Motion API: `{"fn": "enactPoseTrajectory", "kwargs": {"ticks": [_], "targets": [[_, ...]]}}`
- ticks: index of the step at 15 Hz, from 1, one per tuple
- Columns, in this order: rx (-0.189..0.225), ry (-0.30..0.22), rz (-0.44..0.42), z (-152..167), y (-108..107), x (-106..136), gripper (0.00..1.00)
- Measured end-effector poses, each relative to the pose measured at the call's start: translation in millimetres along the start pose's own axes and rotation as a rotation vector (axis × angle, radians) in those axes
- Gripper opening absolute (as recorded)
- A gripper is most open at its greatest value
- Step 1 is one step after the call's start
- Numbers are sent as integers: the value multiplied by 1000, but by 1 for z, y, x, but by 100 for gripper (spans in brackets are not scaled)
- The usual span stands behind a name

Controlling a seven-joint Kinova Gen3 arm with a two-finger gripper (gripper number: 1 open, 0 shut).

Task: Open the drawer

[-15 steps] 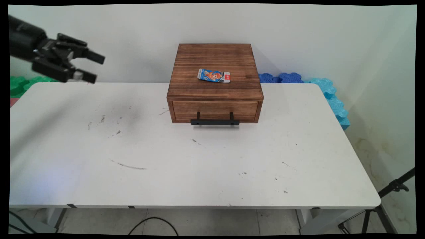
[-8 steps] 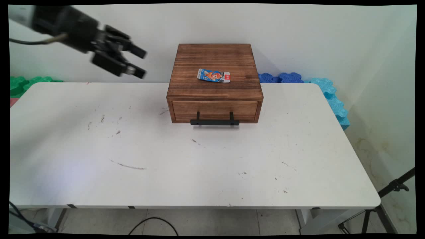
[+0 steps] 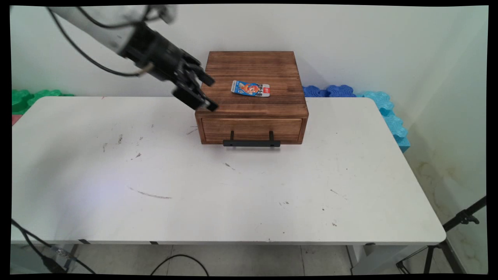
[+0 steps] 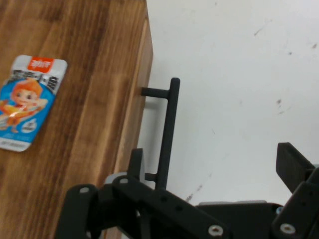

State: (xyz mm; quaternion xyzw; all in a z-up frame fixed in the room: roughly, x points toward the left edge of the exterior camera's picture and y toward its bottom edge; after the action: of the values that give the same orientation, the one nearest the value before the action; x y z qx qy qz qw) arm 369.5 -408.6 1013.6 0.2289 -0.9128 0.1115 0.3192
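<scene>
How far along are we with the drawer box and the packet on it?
Nothing looks done: the drawer is shut, and the snack packet lies untouched on the wooden box. In hand: the gripper, open and empty, hovers at the box's front left corner, near the black handle. Any grasping remains.

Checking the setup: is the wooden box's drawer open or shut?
Shut: the drawer front sits flush with the wooden box, handle forward.
</scene>
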Motion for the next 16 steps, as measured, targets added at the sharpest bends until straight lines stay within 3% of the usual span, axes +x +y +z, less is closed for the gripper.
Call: {"fn": "enactPoseTrajectory", "kwargs": {"ticks": [8,16], "targets": [[-8,-145,116,111,1,-1,100],[-19,-236,184,188,-2,-10,100]]}}
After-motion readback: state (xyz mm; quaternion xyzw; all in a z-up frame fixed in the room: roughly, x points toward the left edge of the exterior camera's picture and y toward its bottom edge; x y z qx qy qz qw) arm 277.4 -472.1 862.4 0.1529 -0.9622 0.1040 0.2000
